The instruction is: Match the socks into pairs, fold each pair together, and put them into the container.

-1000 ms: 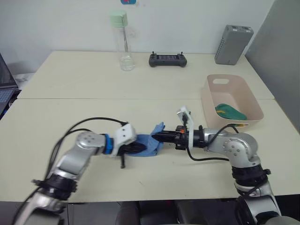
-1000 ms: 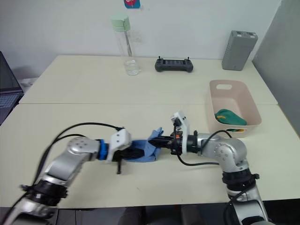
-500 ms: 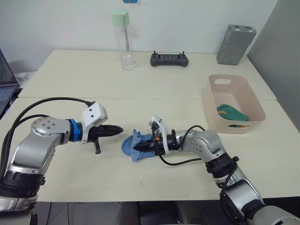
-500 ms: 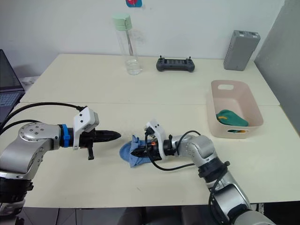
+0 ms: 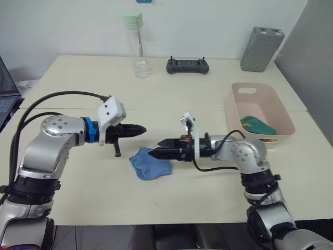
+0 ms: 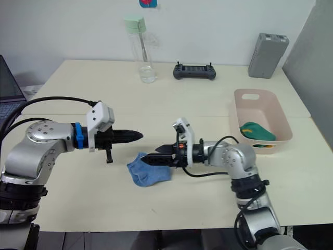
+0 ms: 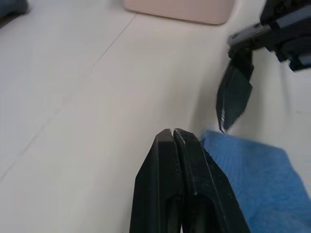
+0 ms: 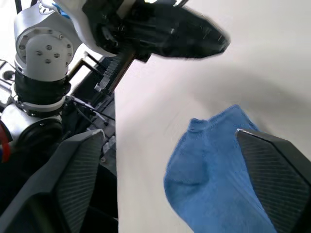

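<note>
Cream-coloured counter (image 5: 171, 88) runs beneath a white wall, with a clear bottle (image 5: 136, 46), a black controller (image 5: 188, 66) and a grey upright box (image 5: 261, 49) lined along its far edge at the top of the frame. Light blue socks (image 5: 150, 163) lie folded in a small heap at the lower centre, touched by neither arm. From the left, the left tool (image 5: 139, 129) hangs just above and left of the heap, its fingers clenched together on nothing. From the right, the right tool (image 6: 151, 158) points at the heap's right edge with its jaws spread apart and empty. At the right of the frame the pink container (image 5: 283, 117) holds a dark green and yellow pair (image 5: 256, 125).
</note>
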Robot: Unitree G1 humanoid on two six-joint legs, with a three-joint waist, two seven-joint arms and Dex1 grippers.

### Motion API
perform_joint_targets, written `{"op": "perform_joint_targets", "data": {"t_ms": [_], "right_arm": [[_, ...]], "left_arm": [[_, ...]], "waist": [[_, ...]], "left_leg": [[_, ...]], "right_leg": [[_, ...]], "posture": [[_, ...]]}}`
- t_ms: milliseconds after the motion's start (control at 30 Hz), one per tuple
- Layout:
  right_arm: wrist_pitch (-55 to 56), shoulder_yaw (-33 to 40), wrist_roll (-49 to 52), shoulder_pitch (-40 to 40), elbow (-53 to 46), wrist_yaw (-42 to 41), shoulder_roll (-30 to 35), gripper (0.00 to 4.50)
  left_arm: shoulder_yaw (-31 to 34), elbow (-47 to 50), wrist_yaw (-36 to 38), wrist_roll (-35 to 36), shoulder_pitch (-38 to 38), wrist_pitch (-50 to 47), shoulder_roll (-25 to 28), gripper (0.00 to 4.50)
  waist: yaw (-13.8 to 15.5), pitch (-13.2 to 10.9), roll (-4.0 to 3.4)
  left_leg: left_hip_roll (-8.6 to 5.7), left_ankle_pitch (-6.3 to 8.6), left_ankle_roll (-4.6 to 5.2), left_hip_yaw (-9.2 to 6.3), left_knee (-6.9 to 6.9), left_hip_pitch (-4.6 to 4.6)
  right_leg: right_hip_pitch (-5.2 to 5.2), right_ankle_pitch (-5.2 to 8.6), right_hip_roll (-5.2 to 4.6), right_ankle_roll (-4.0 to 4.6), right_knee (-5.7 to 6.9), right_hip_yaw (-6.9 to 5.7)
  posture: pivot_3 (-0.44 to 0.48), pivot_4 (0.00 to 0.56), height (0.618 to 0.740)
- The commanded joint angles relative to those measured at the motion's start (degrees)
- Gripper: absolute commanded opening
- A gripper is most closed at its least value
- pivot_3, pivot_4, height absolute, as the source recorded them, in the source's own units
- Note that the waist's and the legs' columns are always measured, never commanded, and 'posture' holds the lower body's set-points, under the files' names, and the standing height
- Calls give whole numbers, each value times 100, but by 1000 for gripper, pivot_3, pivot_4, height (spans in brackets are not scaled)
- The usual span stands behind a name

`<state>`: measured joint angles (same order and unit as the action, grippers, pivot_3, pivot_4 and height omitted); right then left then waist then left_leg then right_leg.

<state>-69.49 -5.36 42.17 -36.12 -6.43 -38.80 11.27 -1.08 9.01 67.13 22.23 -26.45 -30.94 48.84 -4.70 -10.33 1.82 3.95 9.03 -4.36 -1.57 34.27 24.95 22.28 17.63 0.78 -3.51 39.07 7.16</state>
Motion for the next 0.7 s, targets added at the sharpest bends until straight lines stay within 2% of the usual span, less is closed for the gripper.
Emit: {"op": "perform_joint_targets", "data": {"t_ms": [33, 133, 300, 467, 700], "right_arm": [[-77, 206, -54, 230, -207, 286, 209, 4469], [-224, 220, 3, 400, -307, 420, 298, 4469], [-304, -13, -62, 565, -267, 532, 283, 4469], [-126, -315, -280, 383, 317, 632, -120, 4469], [113, -717, -495, 70, 1185, 397, -660, 4469]], "left_arm": [[-376, 362, 285, -149, 543, 255, 169, 0], [-640, 123, 212, -722, 960, 1057, 240, 0], [-943, -811, -8, -1610, 1235, 2407, 227, 0], [-866, -1034, 21, -1594, 1414, 2655, 190, 0], [-717, -809, -45, -1396, 1537, 2506, 160, 0]], "waist": [[-26, 0, 0], [-36, -1, -1], [-8, 1, 1], [-31, 3, -1], [-50, 9, -5]], "left_leg": [[0, 0, 0, 2, -6, -2], [5, 0, 1, 3, -20, -3], [12, -1, 1, 2, -20, -6], [11, -1, 1, 11, -17, -15], [31, -1, 2, 13, -17, -23]], "right_leg": [[1, 0, -1, 5, 0, 2], [9, 3, 4, 14, 3, 3], [8, 8, 10, 16, 2, 1], [3, 8, 6, 7, 4, 6], [3, 8, 19, 7, 7, -1]], "posture": [[0, 150, 740], [0, 150, 740], [0, 150, 740], [0, 150, 740], [0, 150, 740]]}}
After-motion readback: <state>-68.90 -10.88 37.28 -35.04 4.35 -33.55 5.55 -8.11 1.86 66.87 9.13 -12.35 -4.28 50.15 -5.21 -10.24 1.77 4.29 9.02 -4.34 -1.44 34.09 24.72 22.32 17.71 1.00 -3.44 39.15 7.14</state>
